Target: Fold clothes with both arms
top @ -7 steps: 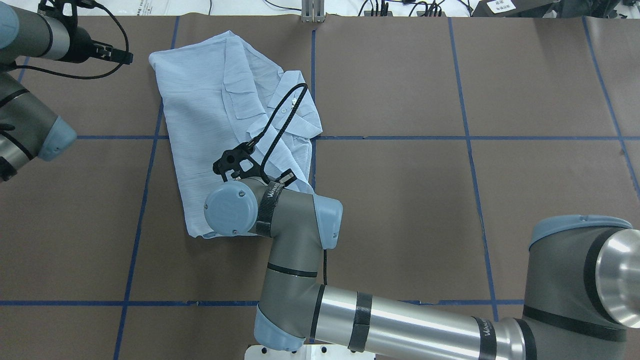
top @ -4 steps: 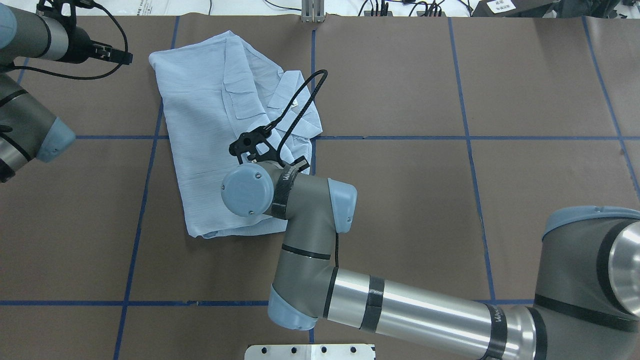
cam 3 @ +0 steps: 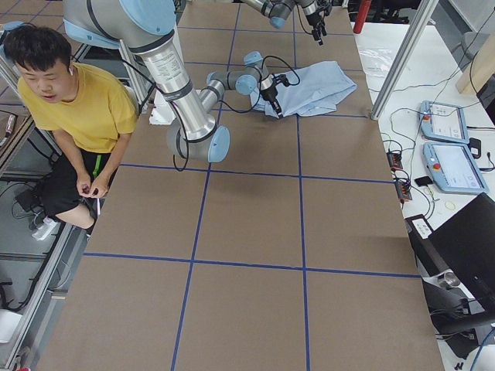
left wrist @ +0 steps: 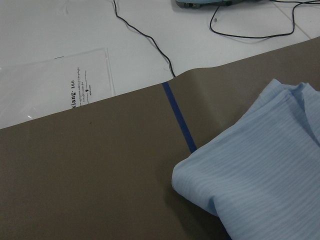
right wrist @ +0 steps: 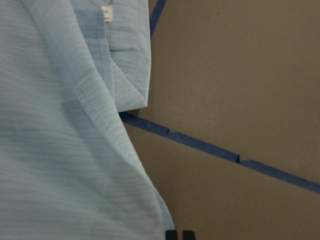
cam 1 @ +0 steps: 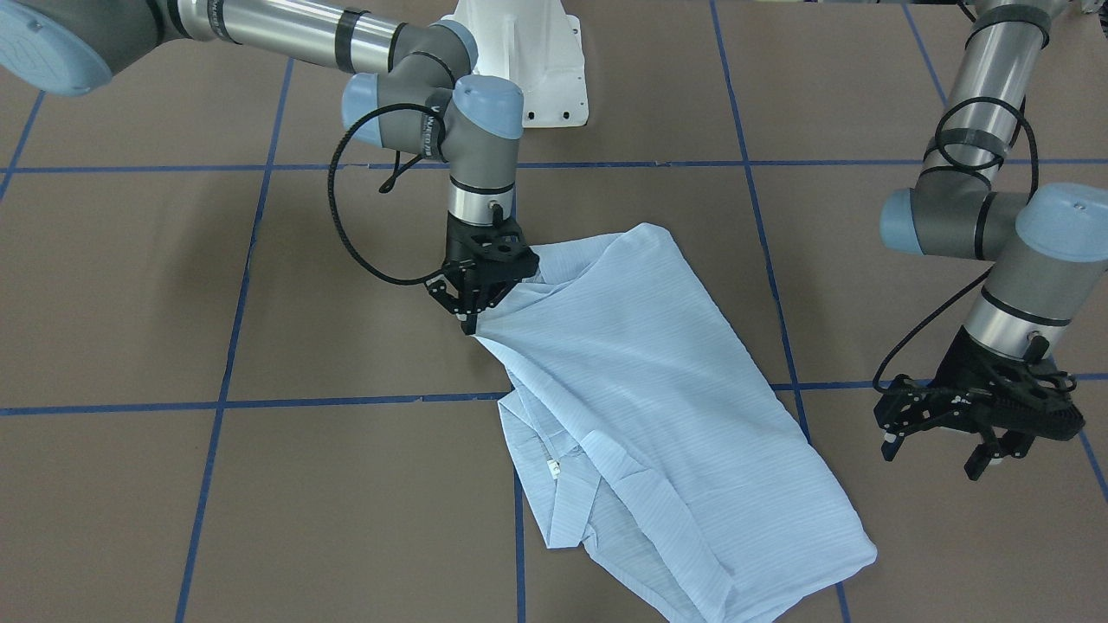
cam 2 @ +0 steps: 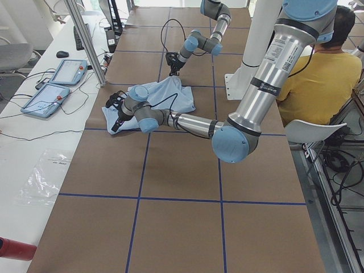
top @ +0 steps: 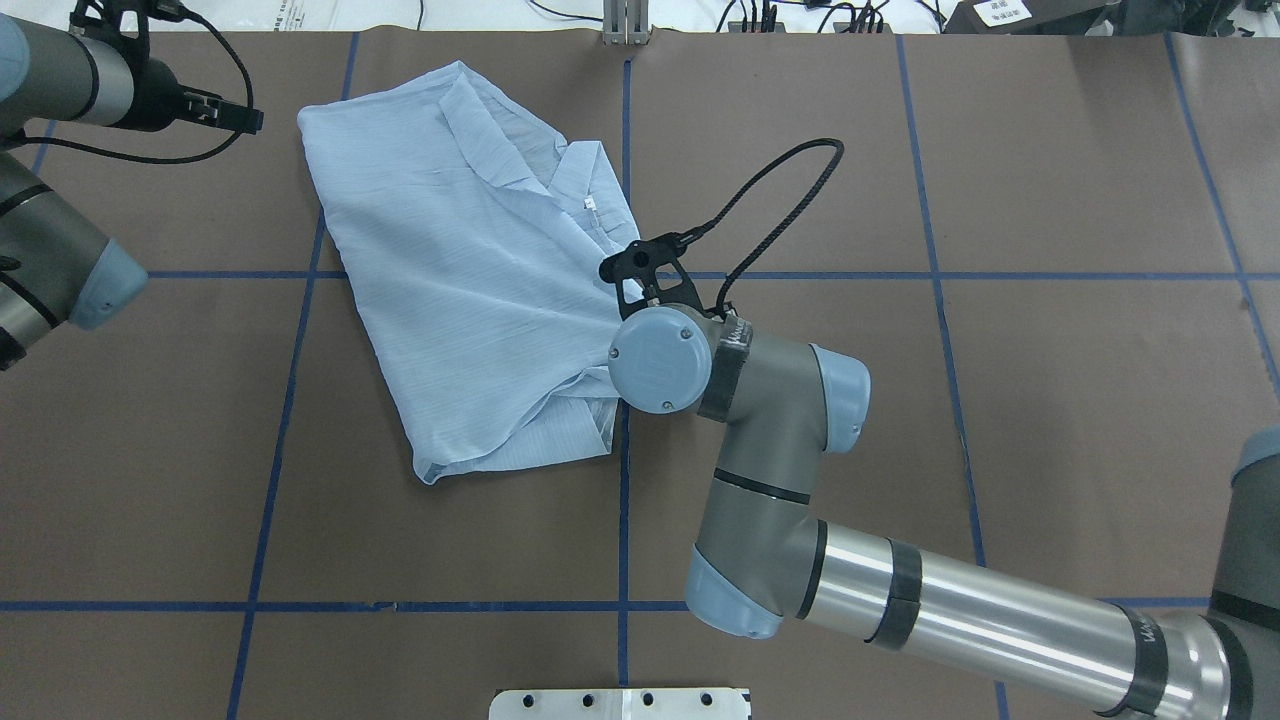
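The pale-blue striped shirt (top: pixel 470 260) lies crumpled on the brown table, left of centre, with its collar (top: pixel 590 190) toward the far side. In the front-facing view my right gripper (cam 1: pixel 472 322) is shut on a bunched fold of the shirt (cam 1: pixel 658 407) and holds it just above the table. The right wrist view shows the fabric (right wrist: pixel 65 150) draped beside the closed fingertips (right wrist: pixel 172 234). In the overhead view the right wrist hides that gripper. My left gripper (cam 1: pixel 935 454) hangs open and empty beside the shirt's far left corner (left wrist: pixel 250 180), not touching it.
Blue tape lines (top: pixel 780 275) divide the brown table. The white pedestal base (cam 1: pixel 528 61) stands at the robot's edge. A person in a yellow shirt (cam 3: pixel 77 100) sits behind the robot. Tablets (cam 2: pixel 57 79) and cables lie on the white bench past the table's far edge.
My right arm has swung to the right, dragging a layer of the shirt across so that it covers the pocket. The shirt's near corner shifted right. The left arm has barely moved.
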You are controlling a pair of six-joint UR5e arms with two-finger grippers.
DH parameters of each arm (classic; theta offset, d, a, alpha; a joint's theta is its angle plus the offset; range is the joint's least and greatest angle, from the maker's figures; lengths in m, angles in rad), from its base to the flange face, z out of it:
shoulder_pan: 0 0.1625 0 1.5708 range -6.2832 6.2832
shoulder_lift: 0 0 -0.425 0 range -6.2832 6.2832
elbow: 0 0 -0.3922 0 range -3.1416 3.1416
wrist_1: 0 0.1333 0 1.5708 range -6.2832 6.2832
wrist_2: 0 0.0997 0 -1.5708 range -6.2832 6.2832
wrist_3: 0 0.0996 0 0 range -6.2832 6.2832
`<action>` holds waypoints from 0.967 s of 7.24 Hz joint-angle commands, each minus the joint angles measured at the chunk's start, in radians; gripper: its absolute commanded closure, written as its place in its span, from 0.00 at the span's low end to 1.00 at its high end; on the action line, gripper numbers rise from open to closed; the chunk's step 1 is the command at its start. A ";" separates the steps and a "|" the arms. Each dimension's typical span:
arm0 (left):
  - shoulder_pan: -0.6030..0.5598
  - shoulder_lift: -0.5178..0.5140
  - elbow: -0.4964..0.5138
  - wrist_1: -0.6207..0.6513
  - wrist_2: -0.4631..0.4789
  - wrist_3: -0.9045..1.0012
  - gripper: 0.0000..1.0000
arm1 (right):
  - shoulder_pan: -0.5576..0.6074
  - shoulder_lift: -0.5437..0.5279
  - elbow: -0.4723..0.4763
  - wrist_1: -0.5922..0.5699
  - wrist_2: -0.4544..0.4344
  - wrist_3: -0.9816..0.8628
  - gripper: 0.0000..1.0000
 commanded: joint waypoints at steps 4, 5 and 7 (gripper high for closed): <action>0.000 0.011 -0.015 -0.001 -0.002 -0.002 0.00 | -0.011 0.068 0.033 0.021 0.107 0.488 0.00; 0.002 0.029 -0.031 -0.001 -0.002 -0.002 0.00 | -0.049 0.073 0.030 0.016 0.111 0.646 0.01; 0.002 0.047 -0.055 -0.001 -0.002 -0.002 0.00 | -0.101 0.080 0.022 0.004 0.110 0.886 0.04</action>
